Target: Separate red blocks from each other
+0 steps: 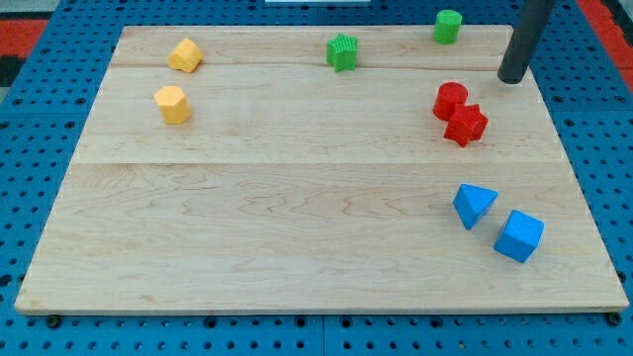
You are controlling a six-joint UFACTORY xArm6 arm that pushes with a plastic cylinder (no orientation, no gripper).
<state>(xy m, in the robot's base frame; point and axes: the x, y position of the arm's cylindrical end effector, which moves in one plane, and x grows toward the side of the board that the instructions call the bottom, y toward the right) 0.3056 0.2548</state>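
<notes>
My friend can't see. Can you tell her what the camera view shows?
Two red blocks, a red cylinder and a red star, touch near the wooden board's right side. My tip rests just up-right of them, apart.

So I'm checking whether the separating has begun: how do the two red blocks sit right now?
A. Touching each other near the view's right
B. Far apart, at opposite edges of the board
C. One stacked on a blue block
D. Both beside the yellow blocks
A: the red cylinder and the red star-shaped block sit pressed together, with my tip up and to their right, not touching them.
</notes>
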